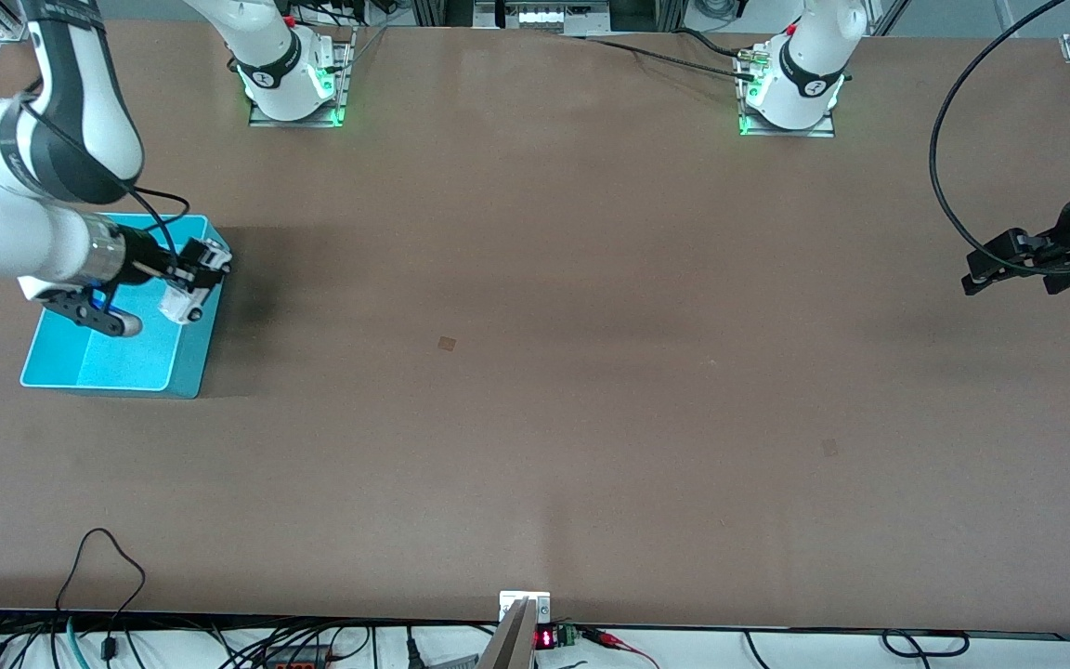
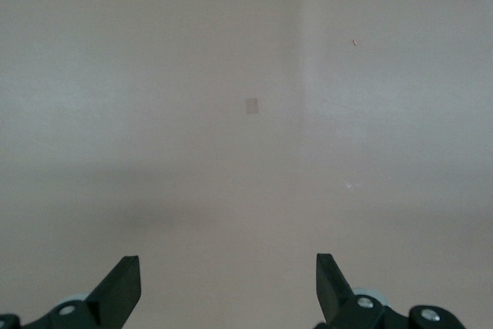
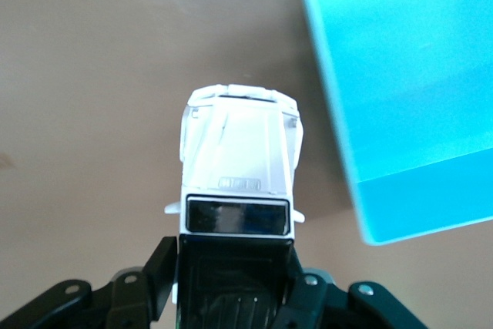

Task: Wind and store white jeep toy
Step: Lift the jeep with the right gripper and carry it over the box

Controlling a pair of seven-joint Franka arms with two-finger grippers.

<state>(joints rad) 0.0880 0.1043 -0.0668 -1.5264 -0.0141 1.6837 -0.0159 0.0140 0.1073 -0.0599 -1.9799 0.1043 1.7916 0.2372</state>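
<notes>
My right gripper (image 1: 199, 269) is shut on the white jeep toy (image 1: 210, 253) and holds it in the air at the cyan bin's (image 1: 126, 362) rim, on the side toward the left arm's end. In the right wrist view the black fingers (image 3: 158, 263) clamp the jeep's (image 3: 239, 159) black roof. Its white hood points away over bare table, with the bin's (image 3: 408, 75) corner beside it. My left gripper (image 1: 990, 265) is open and empty, waiting above the table at the left arm's end. The left wrist view shows its spread gripper (image 2: 228, 283) over bare table.
The bin stands at the right arm's end of the brown table (image 1: 535, 372), and what shows of its inside holds nothing. Two small tape marks (image 1: 447, 343) lie on the table. Cables run along the edge nearest the front camera.
</notes>
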